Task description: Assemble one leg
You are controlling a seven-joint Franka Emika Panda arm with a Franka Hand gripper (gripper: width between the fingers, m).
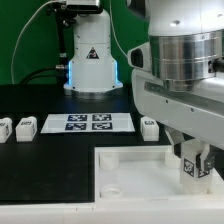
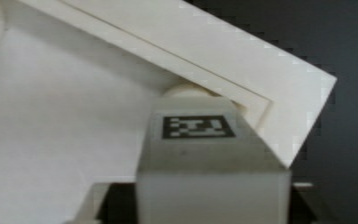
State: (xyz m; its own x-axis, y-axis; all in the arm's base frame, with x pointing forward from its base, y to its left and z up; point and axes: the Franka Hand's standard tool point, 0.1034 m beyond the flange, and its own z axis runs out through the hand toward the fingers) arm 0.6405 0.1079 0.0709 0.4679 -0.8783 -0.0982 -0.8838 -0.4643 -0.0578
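So the jaws are clamped on the leg (image 1: 190, 168), a small white blocky post with a black-and-white square tag on its face.

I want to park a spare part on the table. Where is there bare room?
The black table is bare at the exterior view's lower left, bordered by two loose legs, the marker board and the tray-like piece. It is crowded on that view's right, where the gripper holds a leg over that piece.

white plastic leg (image 1: 190, 168), smooth white tray (image 1: 125, 178), matt black table (image 1: 40, 170)
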